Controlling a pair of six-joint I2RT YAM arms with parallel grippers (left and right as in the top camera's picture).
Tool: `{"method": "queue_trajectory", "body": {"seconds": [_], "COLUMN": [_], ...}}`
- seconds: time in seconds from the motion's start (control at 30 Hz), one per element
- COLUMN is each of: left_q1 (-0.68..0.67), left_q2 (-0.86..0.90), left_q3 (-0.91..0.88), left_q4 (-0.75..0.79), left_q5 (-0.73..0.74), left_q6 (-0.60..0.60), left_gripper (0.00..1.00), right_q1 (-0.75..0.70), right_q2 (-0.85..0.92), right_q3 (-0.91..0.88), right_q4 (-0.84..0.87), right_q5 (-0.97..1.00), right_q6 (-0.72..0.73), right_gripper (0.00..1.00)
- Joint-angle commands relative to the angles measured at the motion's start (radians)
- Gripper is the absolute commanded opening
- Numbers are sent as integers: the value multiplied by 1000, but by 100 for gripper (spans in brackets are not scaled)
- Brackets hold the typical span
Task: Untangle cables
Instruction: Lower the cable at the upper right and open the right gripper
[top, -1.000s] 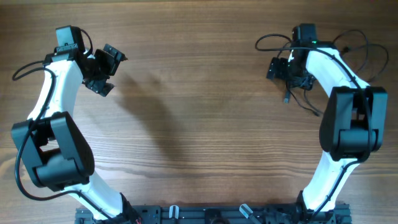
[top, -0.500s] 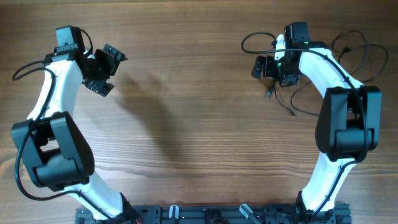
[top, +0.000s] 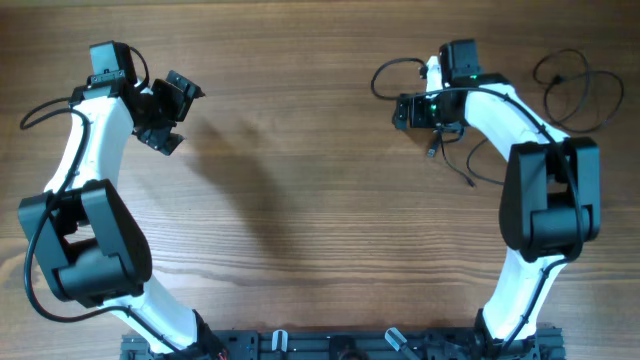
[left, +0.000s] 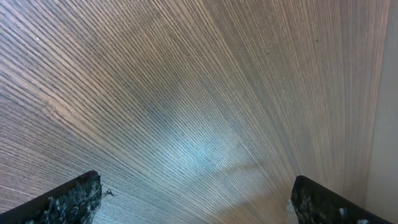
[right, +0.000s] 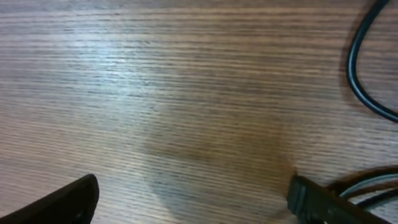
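1. Overhead: cables (top: 578, 92) lie in loose loops at the table's (top: 320, 220) far right corner; right gripper (top: 404, 111) nearby, spread wide, holding nothing.
2. Right wrist view catches only a few cable curves at its edge.
3. Left gripper (top: 168, 108) spread wide over wood grain, well apart from the cables.

Arms: two, a left arm (top: 85, 150) and a right arm (top: 530, 130).
Claws: two, a left claw (top: 185, 115) and a right claw (top: 398, 112).
Surface (top: 320, 210): one.
Cables (top: 575, 95): overlapping loops; exact count cannot be determined.
Plug ends (top: 432, 152): at least two.
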Motion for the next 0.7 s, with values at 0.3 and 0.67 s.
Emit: {"method": "queue_trajectory", "body": {"seconds": [0.3,0.67], "left_q1": [5,5], "left_q2": [-32,-32], "left_q3": [19,19], "left_q4": [0,0], "left_q5": [5,5], "left_q6": [-8,-8], "left_gripper": [100,100], "right_q1": [-99,-98], "right_q2": [35,-176], "right_q3": [-56,-38], "right_q4": [-31,-43], "right_q5": [156,145], "right_q6": [32,34], "right_gripper": [100,100]}}
